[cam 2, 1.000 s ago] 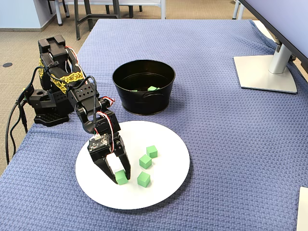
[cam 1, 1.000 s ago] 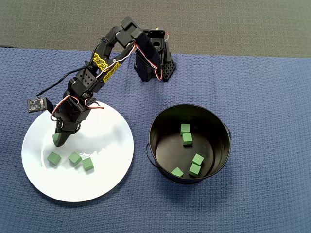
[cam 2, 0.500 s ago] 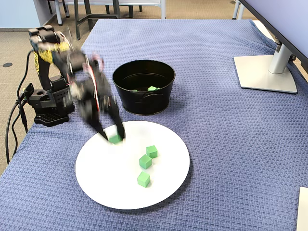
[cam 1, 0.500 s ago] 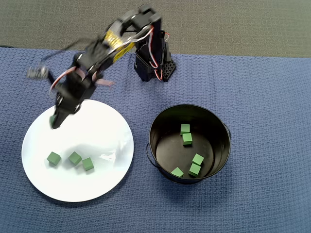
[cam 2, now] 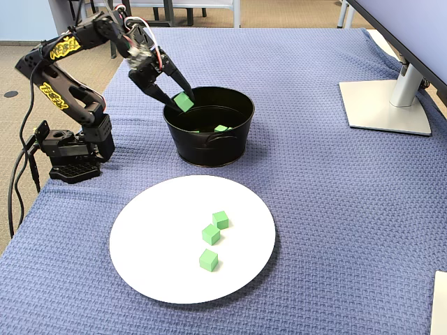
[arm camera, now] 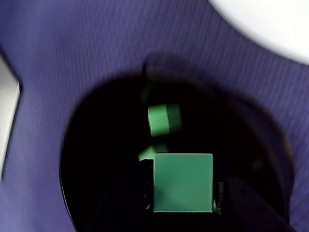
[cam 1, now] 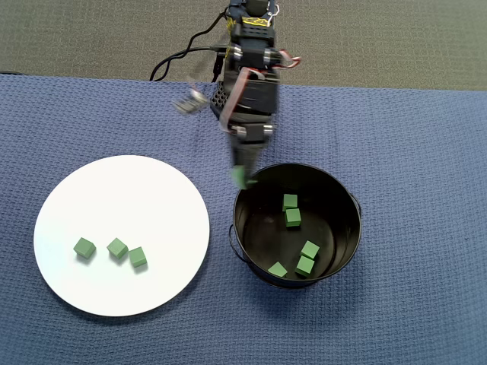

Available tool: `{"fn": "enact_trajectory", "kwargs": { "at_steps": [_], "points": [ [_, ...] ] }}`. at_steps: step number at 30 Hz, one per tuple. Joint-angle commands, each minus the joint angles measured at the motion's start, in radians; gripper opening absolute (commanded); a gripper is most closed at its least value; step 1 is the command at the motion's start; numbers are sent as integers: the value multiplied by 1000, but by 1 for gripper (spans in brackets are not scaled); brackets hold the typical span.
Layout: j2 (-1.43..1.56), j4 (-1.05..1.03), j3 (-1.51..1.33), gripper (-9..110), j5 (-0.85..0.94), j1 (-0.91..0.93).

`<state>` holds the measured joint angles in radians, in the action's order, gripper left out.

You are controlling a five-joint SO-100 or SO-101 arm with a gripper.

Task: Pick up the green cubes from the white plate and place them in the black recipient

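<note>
Gripper (cam 2: 180, 102) clamped on one green cube (cam 2: 184, 102), held above left rim of black bucket (cam 2: 209, 150) in fixed view. Five green cubes (cam 1: 294, 218) inside bucket, seen overhead. Three green cubes (cam 2: 211, 235) on white plate (cam 2: 160, 244), near side of blue cloth (cam 2: 335, 195).

A blue woven cloth (cam 2: 314, 181) covers the table. At its far right stands a silver monitor stand (cam 2: 387, 105); beyond the table, chair legs (cam 2: 126, 21) on beige floor.

Green cube (cam 2: 184, 102) — over black bucket (cam 2: 209, 143) rim.
</note>
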<state>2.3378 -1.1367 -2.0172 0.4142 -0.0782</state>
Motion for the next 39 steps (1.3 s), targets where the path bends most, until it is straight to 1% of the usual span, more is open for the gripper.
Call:
{"fn": "enact_trajectory", "kwargs": {
  "at_steps": [1,2,4,5,8,10,12,14,17,20,25,27,29,31,35,39],
  "points": [
    [71,95,-98,0,-49,-166],
    [81,104,-117,1,-44,-195],
    [87,86,-123,35,2,-238],
    [91,77,-112,41,18,-241],
    [83,64,-40,42,106,-161],
    [60,86,20,39,152,-52],
    [28,132,57,37,242,74],
    [-6,225,48,32,356,198],
    [-124,360,21,29,581,371],
    [-284,551,-11,28,795,515],
    [-509,833,-37,28,1092,646],
    [-560,891,-44,27,1190,670],
    [-595,927,-40,27,1223,678],
    [-626,1006,-44,26,1178,675],
    [-667,930,25,25,1014,657],
    [-730,824,72,24,887,649]
  ]
}}
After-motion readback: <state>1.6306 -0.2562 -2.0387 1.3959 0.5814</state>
